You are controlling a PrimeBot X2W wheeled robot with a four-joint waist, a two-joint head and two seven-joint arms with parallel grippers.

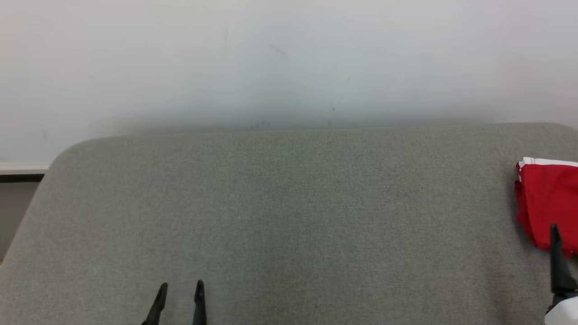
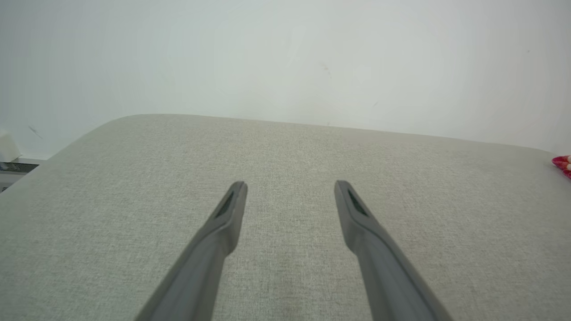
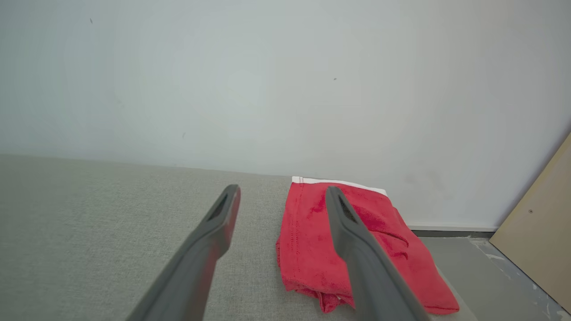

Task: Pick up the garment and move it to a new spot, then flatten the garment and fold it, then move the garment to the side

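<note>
The garment (image 1: 546, 198) is red with a white band along its far edge. It lies folded at the right end of the grey padded surface (image 1: 289, 203). In the right wrist view the garment (image 3: 308, 236) sits just beyond and to the right of my right gripper (image 3: 283, 187), whose fingers stand wide apart and hold nothing. One right finger (image 1: 557, 257) rises at the garment's near edge. My left gripper (image 1: 181, 284) is open and empty at the near left, far from the garment. In the left wrist view that gripper (image 2: 291, 183) hovers over bare fabric, with a sliver of garment (image 2: 563, 164) at the right edge.
A white wall (image 1: 289, 58) runs right behind the padded surface. The surface's right end drops to a grey floor (image 3: 482, 263), where a tan board (image 3: 544, 223) leans. A dark baseboard (image 1: 20, 177) shows past the left corner.
</note>
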